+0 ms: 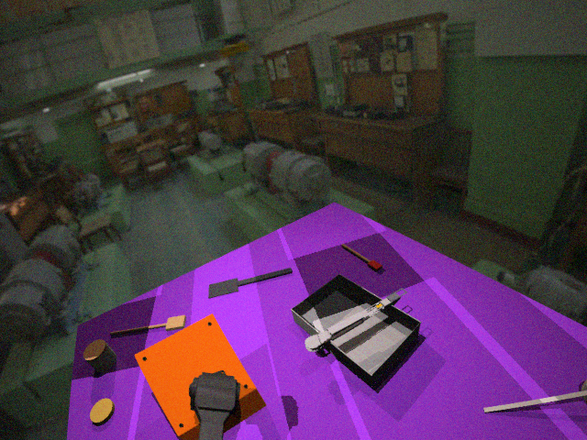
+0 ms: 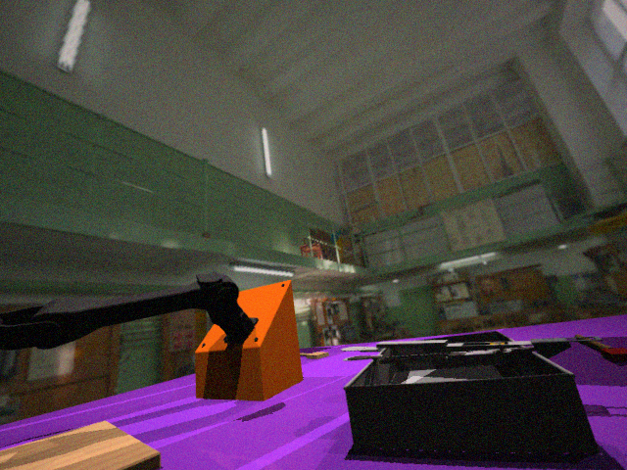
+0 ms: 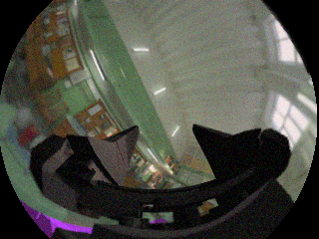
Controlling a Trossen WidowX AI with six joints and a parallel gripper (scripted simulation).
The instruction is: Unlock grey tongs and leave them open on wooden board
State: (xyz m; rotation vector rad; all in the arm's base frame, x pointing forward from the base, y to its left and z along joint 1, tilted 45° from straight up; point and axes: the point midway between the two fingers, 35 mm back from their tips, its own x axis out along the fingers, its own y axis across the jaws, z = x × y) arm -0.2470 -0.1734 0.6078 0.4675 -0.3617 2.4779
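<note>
The grey tongs lie across the rim of the dark roasting tin. Their pale scalloped tips overhang the tin's left side in the top view, and the hinge end with a small yellow part reaches over the opposite side. The two arms lie close together. The wooden board is at the lower left of the exterior view, partly cut off by the frame. My gripper is open, with nothing between its fingers, and is away from the tongs. Its fingertips are hard to make out in the top and exterior views.
A tall orange block with a sloped top is near the arm. A dark spatula, a red-headed brush, a pale-headed brush, a brown-topped cylinder, a yellow disc and a pale stick are around the table.
</note>
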